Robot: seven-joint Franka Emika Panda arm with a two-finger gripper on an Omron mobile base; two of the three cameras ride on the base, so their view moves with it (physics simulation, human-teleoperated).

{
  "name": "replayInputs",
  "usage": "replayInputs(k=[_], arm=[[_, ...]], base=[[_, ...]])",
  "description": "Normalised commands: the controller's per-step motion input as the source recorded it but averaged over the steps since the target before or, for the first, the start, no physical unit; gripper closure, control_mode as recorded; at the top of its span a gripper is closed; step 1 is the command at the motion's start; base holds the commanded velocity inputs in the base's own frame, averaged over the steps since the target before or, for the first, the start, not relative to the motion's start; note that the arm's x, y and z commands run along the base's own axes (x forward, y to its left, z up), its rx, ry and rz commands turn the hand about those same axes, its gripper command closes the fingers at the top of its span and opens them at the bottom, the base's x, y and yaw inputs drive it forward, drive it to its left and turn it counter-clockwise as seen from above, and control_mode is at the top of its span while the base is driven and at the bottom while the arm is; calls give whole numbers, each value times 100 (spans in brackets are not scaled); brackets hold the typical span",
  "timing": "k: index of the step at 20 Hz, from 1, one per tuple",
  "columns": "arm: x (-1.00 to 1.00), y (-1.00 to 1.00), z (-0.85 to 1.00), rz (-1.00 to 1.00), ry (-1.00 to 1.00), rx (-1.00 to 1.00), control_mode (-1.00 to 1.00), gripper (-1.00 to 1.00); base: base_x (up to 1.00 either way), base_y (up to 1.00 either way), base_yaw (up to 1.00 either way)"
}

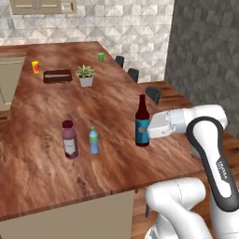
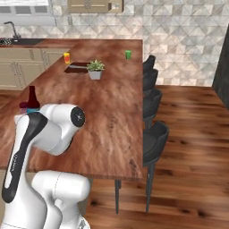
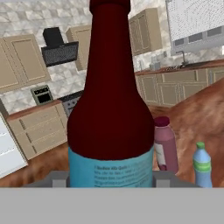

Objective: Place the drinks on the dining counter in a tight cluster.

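The dining counter carries all three drinks upright near its front edge, and the gripper is clamped on the brown bottle, which stands on the wood. Left of the brown bottle, apart from it, stand the purple-capped bottle and the smaller light-blue bottle, near each other

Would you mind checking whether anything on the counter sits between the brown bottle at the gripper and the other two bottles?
Nothing visible does. Bare wood of the dining counter separates the brown bottle from the light-blue bottle and the purple-capped bottle. The plant stands farther back.
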Motion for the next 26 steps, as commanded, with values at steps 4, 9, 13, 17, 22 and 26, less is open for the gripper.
replayInputs(k=[4,9,13,17,22,26], arm=[[0,0,0,0,0,0,100,100],[0,0,0,0,0,0,100,100],[0,0,0,0,0,0,100,100],[0,0,0,0,0,0,100,100],[24,0,0,0,7,0,-100,100],[52,0,16,-1,18,0,-100,100]], base=[[26,-40,0],[0,0,0],[0,0,0],[0,0,0],[0,0,0],[0,0,0]])
